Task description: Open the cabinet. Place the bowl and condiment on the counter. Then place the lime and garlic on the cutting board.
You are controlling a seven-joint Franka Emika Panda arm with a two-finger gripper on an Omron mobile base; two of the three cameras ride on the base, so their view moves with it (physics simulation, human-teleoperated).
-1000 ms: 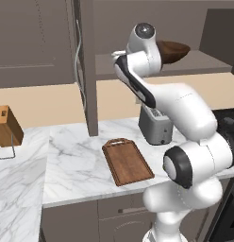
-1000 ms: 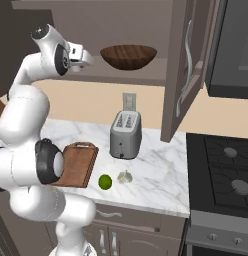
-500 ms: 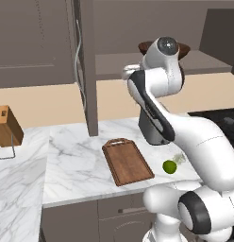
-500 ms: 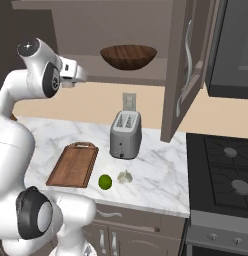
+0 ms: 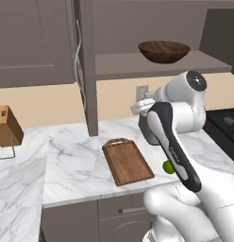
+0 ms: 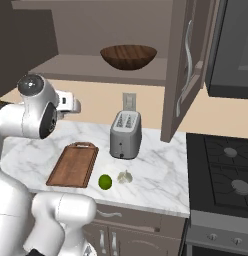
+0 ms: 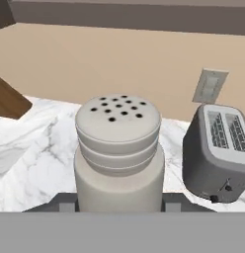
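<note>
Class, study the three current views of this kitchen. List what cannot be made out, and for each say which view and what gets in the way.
- Gripper fingers: hand view, partly hidden behind the shaker held between them.
- Lime: left base view, right edge hidden behind the arm.
- Toaster: hand view, cut off by the right edge.
- Knife block: hand view, cut off by the left edge.
- Bowl's inside: right base view, seen from only a little above the rim.

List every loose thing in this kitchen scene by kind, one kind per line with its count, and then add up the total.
Wooden bowl, on the cabinet shelf: 1
Condiment shaker, close before the hand camera: 1
Lime: 1
Garlic: 1
Cutting board: 1
Toaster: 1
Knife block: 1
Total: 7
</note>
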